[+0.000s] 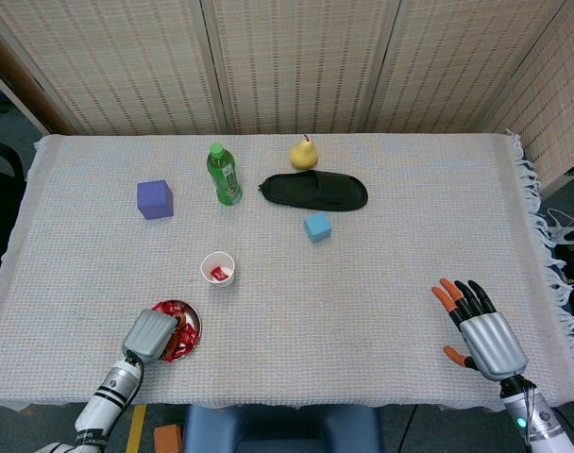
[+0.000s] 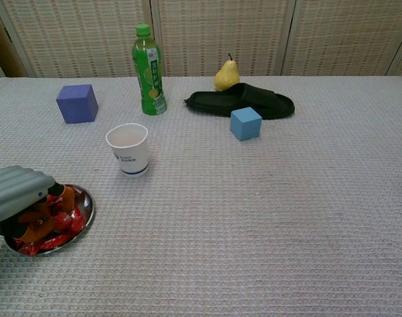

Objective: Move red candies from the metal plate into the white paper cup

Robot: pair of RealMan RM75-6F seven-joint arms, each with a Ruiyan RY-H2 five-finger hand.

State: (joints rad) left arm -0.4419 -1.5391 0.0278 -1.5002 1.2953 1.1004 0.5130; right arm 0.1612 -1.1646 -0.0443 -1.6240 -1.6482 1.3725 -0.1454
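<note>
Red candies [image 1: 180,332], wrapped, heaped in a metal plate [image 1: 194,323] near the front left edge of the cloth-covered surface [image 1: 381,283].

Head view. Left robot hand [image 1: 152,333]: palm down over the plate's left side, fingers curled into the heap; whether a candy is pinched cannot be told from here. White paper cup [image 1: 217,268]: upright, near the plate on its far side, one red piece visible inside. Right robot hand [image 1: 480,327]: resting well apart at the front right, fingers spread wide, holding nothing. Also present: purple cube [image 1: 155,199], green bottle [image 1: 224,174], pear [image 1: 304,153], black slipper [image 1: 314,191], blue cube [image 1: 316,226], all in the far half.

Chest view. Left robot hand [image 2: 19,201]: grey back uppermost, orange fingertips [image 2: 67,195] down among the red candies [image 2: 62,226]; contents of the grasp hidden. Metal plate [image 2: 87,206]: rim shows bare on the right. White paper cup [image 2: 128,149]: upright, mouth open, apart from the plate. Right robot hand: not shown.

Handling note, as judgement: the step in hand is the pick. Fingertips should likely close on a single wrapper and lift straight up, so the light plate does not slide, then travel forward and right to release directly over the cup mouth without nudging its rim.
</note>
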